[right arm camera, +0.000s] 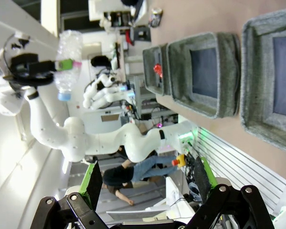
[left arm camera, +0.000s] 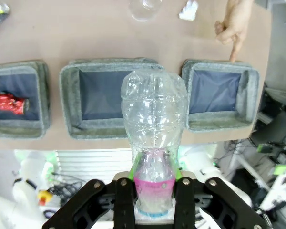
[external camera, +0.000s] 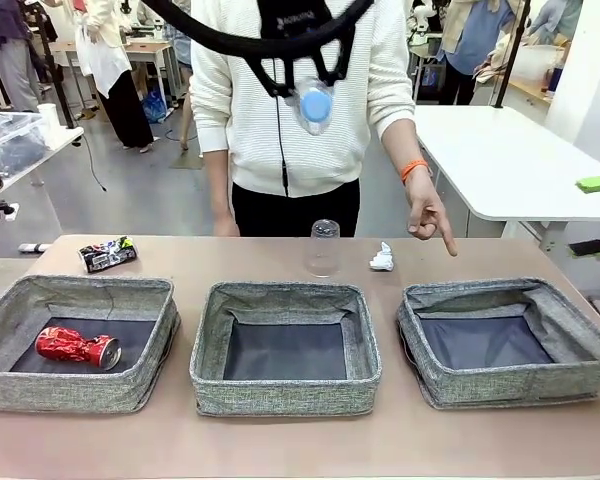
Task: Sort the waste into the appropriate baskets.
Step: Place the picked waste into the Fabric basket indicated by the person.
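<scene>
Left jaws are clamping the clear bottle [left arm camera: 154, 124] near its capped end, holding it high above the desk [external camera: 280, 445]; right jaws are gaping wide, gripping nothing. Red can [external camera: 77, 347] is lying in the left basket [external camera: 20, 390]; dark can [external camera: 108, 254], cup [external camera: 323, 247] and paper wad [external camera: 382, 258] are sitting behind, a person's hand [external camera: 427, 215] pointing towards the right basket [external camera: 510, 388]

The jaws of the right gripper [right arm camera: 148, 183] are seen spread wide at the bottom edge; three baskets [right arm camera: 178, 71] are lined up on the desk [right arm camera: 200, 19], a crushed red can [right arm camera: 157, 69] lying in the farthest, while a clear plastic bottle [right arm camera: 66, 47] is clamped by the left gripper [right arm camera: 66, 64]
</scene>
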{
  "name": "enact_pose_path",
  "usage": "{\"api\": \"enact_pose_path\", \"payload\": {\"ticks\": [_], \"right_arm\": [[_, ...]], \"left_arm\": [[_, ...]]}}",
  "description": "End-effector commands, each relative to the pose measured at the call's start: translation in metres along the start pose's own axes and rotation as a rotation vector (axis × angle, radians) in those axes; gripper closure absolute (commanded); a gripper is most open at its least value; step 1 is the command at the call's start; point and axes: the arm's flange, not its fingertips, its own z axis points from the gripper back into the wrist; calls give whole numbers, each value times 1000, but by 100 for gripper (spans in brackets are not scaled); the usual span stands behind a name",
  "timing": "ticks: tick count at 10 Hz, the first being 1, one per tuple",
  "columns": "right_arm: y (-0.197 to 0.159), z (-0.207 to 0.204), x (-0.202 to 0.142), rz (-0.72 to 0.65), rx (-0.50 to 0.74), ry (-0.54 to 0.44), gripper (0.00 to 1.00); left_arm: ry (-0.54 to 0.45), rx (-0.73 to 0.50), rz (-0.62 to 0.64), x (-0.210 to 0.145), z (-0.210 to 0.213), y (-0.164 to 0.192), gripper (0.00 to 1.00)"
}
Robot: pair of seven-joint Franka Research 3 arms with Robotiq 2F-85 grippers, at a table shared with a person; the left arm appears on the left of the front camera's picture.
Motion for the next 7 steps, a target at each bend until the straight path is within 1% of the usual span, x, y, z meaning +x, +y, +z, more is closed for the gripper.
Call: {"api": "enact_pose_path", "payload": {"ticks": [1, 2, 3, 4, 5, 6, 7], "right_arm": [[-37, 92, -17, -56, 36, -101, 0], [-53, 140, -33, -123, 19, -240, 0], [-64, 180, -52, -160, 27, -370, 0], [-70, 211, -71, -166, 83, -482, 0], [-73, 227, -81, -159, 185, -598, 0], [-72, 184, -75, -175, 35, -392, 0], [-72, 184, -75, -175, 35, -392, 0]], "left_arm": [[-105, -2, -204, -33, -82, -14, 78], [-166, 1, -288, -39, -128, -28, 78], [-239, 7, -366, -40, -166, -46, 78], [-293, 13, -413, -36, -196, -67, 78], [-327, -17, -447, -28, -212, -81, 78], [-329, -171, -405, -12, -229, -104, 78], [-297, -210, -412, 0, -244, -128, 78]]}}
